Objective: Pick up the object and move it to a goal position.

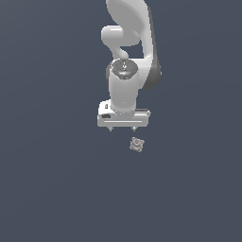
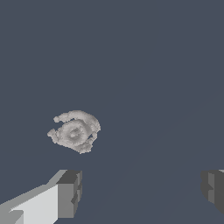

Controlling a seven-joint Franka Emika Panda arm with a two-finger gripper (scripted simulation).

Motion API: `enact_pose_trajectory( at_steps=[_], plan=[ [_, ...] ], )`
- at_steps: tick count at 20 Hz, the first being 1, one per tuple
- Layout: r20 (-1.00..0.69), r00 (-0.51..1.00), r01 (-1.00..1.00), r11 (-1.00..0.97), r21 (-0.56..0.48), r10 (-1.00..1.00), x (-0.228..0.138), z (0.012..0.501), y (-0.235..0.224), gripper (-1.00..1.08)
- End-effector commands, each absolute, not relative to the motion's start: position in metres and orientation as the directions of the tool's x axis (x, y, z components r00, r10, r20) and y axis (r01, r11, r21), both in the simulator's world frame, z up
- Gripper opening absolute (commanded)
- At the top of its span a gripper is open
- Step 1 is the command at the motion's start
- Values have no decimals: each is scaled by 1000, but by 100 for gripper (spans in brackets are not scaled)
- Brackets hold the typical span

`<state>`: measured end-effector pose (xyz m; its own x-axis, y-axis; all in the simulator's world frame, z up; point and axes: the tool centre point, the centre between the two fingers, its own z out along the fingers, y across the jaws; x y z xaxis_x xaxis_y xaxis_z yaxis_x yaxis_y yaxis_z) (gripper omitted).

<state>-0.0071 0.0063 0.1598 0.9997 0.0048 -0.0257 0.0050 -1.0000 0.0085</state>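
- On the flat dark blue-grey floor (image 1: 52,189), just below the arm's white hand in the exterior view, lies the object (image 1: 136,144), a tiny lumpy grey-beige piece with knobbly bumps.
- Seen from the wrist view, the object (image 2: 75,131) looks like a rough ring of lumps around a raised middle, with a ragged edge.
- The object sits by itself; nothing touches it, and it is not between the fingers.
- The gripper (image 1: 122,127) is near the object, which lies slightly toward the exterior view's right of the gripper's middle.
- The gripper's fingers are spread wide apart and hold nothing; in the wrist view one grey finger (image 2: 69,194) and the other finger (image 2: 213,187) stand at opposite sides, with bare floor between them.
- The object lies clear of the finger pads, closer to the first finger than to the second.
- The white hand (image 1: 124,116) points downward, with two short fingertips showing under it.
- Above the hand rises the arm (image 1: 128,52), white with a dark panel along its side.
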Motion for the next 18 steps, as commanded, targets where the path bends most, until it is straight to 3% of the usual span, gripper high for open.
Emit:
enact_pose_trajectory(
  at_steps=[1, 18],
  plan=[
    [-26, 1000, 5, -1000, 8, 5, -7, 160, 6, 100],
    [-59, 998, 26, -1000, -11, 27, -16, 148, 19, 100]
  ],
)
